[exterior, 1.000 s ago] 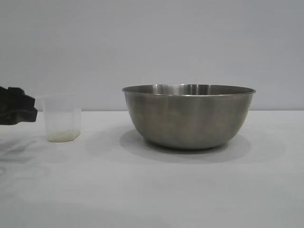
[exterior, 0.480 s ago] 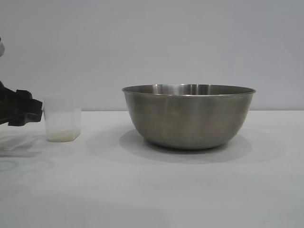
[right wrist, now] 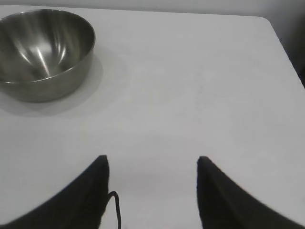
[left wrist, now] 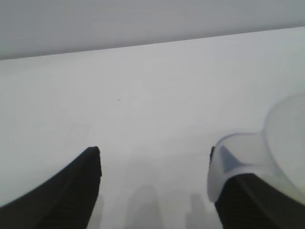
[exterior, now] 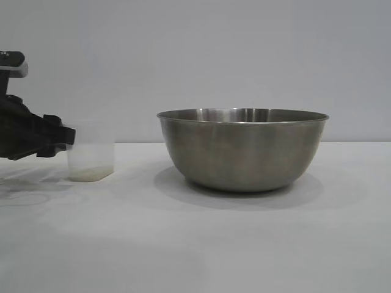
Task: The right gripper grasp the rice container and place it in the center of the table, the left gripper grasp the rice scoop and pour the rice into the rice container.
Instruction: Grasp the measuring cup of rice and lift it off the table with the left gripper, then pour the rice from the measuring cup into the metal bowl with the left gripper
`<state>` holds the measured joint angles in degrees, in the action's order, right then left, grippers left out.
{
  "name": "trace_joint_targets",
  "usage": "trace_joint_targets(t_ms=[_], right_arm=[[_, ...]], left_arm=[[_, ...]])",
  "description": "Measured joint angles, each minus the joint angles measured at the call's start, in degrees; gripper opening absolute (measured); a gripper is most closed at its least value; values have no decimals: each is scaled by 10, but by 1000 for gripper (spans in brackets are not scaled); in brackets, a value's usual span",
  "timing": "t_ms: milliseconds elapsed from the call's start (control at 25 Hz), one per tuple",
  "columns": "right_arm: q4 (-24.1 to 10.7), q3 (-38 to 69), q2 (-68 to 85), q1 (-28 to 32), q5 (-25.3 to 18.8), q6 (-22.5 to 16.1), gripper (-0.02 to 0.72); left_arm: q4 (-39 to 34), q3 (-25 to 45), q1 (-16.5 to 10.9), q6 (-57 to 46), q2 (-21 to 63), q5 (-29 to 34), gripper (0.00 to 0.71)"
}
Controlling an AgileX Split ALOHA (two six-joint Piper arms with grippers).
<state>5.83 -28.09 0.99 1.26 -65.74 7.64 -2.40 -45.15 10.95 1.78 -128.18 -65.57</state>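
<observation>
Scoop handle (left wrist: 228,164) lay against one finger of the left gripper (exterior: 68,141), jaws apart, nothing clamped; rice container (exterior: 242,148) well to its right.

I see the steel rice container (exterior: 242,149) upright mid-table (wide, rolled rim), the translucent rice scoop (exterior: 91,151) upright well to its left, a thin rice (exterior: 90,173) layer at its bottom

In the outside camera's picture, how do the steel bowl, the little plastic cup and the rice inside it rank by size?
1. Steel bowl, by far the largest.
2. Plastic cup.
3. Rice, just a thin layer at the cup's bottom.
</observation>
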Motion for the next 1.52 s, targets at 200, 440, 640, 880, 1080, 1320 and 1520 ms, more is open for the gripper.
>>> trace_joint_targets(t_ms=[200,440,640,880,1080,1320,1520], right_arm=[[0,0,0,0,0,-1,391],[0,0,0,0,0,-1,391],[0,0,0,0,0,-2,391],[0,0,0,0,0,-2,391],[0,0,0,0,0,-2,391],[0,0,0,0,0,-2,391],[0,0,0,0,0,-3,391]], left_arm=[[-27,-1,0,1,0,0,0],[-33,-1,0,3,0,0,0],[-53,-1,0,3,22,1,0],[-77,-1,0,24,57,2,0],[-111,-24,0,35,77,5,0],[-183,-92,0,85,85,5,0],[-256,-155,0,94,85,5,0]])
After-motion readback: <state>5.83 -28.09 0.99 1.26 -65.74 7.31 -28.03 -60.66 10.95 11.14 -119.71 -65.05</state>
